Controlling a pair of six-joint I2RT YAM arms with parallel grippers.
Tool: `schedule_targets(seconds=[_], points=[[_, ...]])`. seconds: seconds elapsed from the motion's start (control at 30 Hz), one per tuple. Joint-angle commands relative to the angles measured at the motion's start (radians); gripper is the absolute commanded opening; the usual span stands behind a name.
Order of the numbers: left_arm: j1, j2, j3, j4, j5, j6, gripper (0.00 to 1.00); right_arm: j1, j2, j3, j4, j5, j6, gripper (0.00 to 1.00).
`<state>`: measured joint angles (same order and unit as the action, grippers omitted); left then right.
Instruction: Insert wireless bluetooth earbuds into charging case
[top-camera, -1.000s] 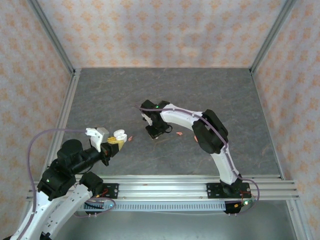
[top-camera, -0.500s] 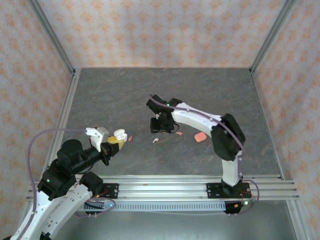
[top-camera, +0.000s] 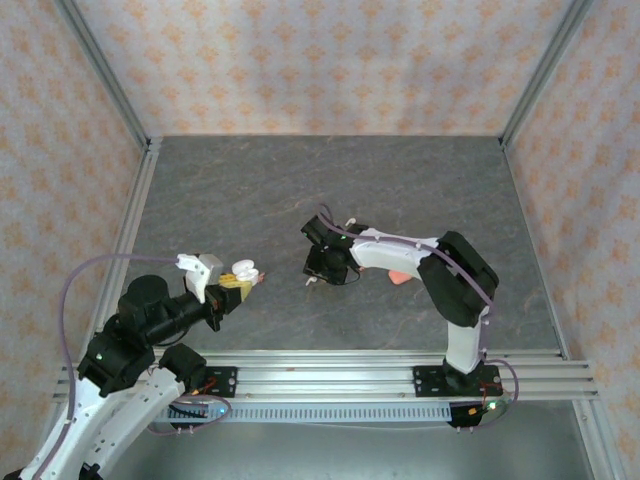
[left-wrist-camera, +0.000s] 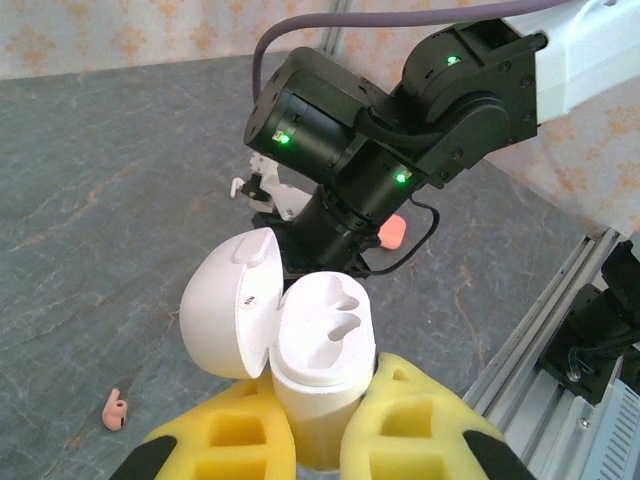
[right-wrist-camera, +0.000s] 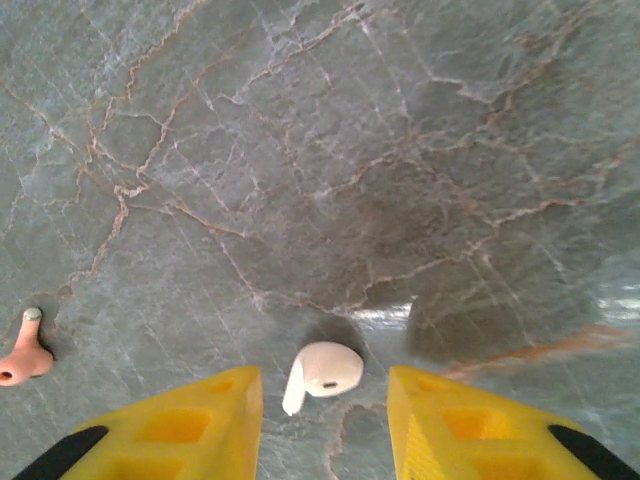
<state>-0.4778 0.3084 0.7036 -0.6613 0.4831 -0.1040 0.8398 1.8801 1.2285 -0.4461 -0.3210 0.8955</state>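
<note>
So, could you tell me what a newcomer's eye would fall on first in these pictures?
Probably the open white rounded plastic charging case, clamped by the left gripper at the front left, both sockets empty. Next, the tiny white stemmed plastic earbud lying on the grey marbled table, with the right gripper open astride it at mid-table.

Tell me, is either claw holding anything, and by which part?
The left claw grips the open case by its base; the right claw, open over an earbud, holds nothing.
</note>
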Motion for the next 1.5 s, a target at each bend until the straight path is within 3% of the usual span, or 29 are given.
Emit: schedule_targets(seconds=[0.0, 0.7, 0.9, 1.2, 1.47], points=[[0.007, 0.003, 0.004, 0.027, 0.020, 0.018, 0.00, 0.005, 0.029, 0.022, 0.025, 0.000, 0.029, 0.37], [0.006, -0.014, 0.000, 0.006, 0.014, 0.016, 0.00, 0.036, 0.099, 0.078, -0.057, 0.017, 0.001, 0.28], [0.005, -0.036, -0.014, 0.008, 0.014, 0.015, 0.00, 0.036, 0.114, 0.108, -0.094, 0.029, -0.036, 0.19], [0.006, -0.044, -0.039, 0.038, 0.015, 0.025, 0.00, 0.027, 0.106, 0.219, -0.257, 0.081, -0.222, 0.12], [0.005, -0.055, -0.096, 0.088, 0.009, -0.021, 0.00, 0.014, 0.094, 0.280, -0.422, 0.215, -0.428, 0.11]])
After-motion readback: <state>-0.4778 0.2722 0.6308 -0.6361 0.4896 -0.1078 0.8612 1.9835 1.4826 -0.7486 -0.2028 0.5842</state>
